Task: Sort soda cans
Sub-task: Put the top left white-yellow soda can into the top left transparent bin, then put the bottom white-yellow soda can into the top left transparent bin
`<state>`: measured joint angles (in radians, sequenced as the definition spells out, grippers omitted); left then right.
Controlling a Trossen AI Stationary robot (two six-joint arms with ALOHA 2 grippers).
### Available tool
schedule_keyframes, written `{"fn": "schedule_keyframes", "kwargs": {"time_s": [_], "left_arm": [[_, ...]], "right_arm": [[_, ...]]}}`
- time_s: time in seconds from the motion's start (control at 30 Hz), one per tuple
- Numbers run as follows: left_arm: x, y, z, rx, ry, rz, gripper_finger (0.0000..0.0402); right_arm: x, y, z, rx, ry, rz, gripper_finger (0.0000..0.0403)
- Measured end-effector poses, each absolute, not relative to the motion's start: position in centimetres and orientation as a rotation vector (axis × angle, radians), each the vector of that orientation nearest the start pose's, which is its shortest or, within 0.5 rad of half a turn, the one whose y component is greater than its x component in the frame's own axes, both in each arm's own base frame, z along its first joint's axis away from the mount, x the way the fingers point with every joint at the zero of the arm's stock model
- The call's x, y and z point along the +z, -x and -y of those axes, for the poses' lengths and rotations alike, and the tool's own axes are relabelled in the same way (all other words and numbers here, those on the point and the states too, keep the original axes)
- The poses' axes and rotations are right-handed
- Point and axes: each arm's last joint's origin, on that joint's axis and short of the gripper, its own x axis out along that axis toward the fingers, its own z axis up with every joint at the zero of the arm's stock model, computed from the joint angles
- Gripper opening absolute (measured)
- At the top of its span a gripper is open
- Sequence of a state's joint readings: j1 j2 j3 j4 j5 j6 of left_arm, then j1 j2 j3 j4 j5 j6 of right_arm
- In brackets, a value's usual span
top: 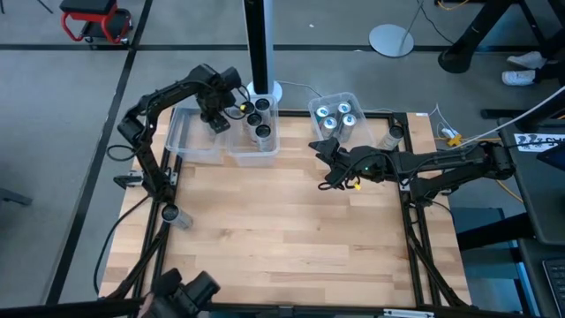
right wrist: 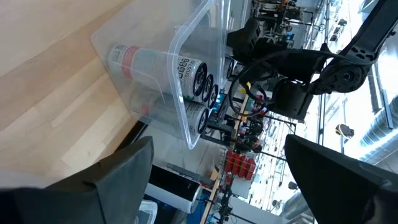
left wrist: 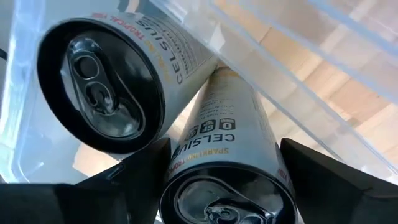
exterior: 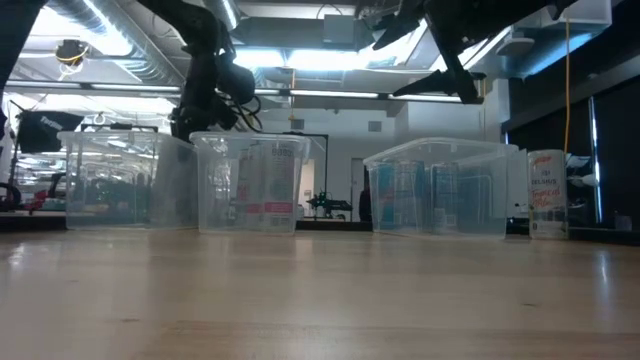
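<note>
Left gripper [top: 214, 121], in the upper left of the high view, hangs over the left clear bin with its fingers [left wrist: 329, 180] closed on either side of a white can [left wrist: 227, 162], holding it; that can leans on a second can [left wrist: 118, 81], so a careless lift could snag it and topple both. Right gripper [top: 328, 168], jaws wide and empty, waits at centre right beside the bin of blue-topped cans [top: 336, 117]. Whether the can's base rests on the bin floor is hidden, and stray cans [top: 174, 215] at the table edges are too small to identify.
</note>
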<state>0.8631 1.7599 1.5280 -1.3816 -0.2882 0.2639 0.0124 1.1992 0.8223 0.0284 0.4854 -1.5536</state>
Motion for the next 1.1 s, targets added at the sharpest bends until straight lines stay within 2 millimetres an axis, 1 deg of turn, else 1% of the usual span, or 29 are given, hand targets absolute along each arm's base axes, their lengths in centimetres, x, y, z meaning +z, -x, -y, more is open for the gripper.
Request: {"fn": "schedule_keyframes", "kwargs": {"time_s": [0.17, 0.27, 0.37, 0.53, 0.67, 0.73, 0.87, 1.1], "left_arm": [[26.5, -20.4, -25.1, 0.686, 0.272, -1.651, 0.0286], [25.8, -20.1, -25.1, 0.703, 0.282, -1.658, 0.0290], [25.2, -19.8, -25.2, 0.708, 0.305, -1.671, 0.0303], [25.3, -19.8, -25.3, 0.708, 0.304, -1.665, 0.0326], [25.3, -19.6, -25.2, 0.704, 0.298, -1.691, 0.0329], [25.6, -19.5, -25.1, 0.711, 0.288, -1.715, 0.0326], [26.7, -19.6, -25.2, 0.725, 0.283, -1.710, 0.0325], [29.3, -19.9, -25.5, 0.773, 0.267, -1.637, 0.0325]], "right_arm": [[28.3, -26.2, 1.0, -0.107, 1.592, -0.639, 0.0360], [28.3, -26.2, 1.0, -0.106, 1.592, -0.639, 0.0360], [28.3, -26.2, 1.0, -0.106, 1.592, -0.639, 0.0360], [28.3, -26.2, 1.0, -0.106, 1.592, -0.639, 0.0360], [28.3, -26.2, 1.0, -0.106, 1.592, -0.639, 0.0360], [28.3, -26.2, 1.0, -0.107, 1.592, -0.639, 0.0360], [28.3, -26.2, 1.0, -0.107, 1.592, -0.638, 0.0360], [28.3, -26.2, 1.0, -0.106, 1.592, -0.638, 0.0360]]}}
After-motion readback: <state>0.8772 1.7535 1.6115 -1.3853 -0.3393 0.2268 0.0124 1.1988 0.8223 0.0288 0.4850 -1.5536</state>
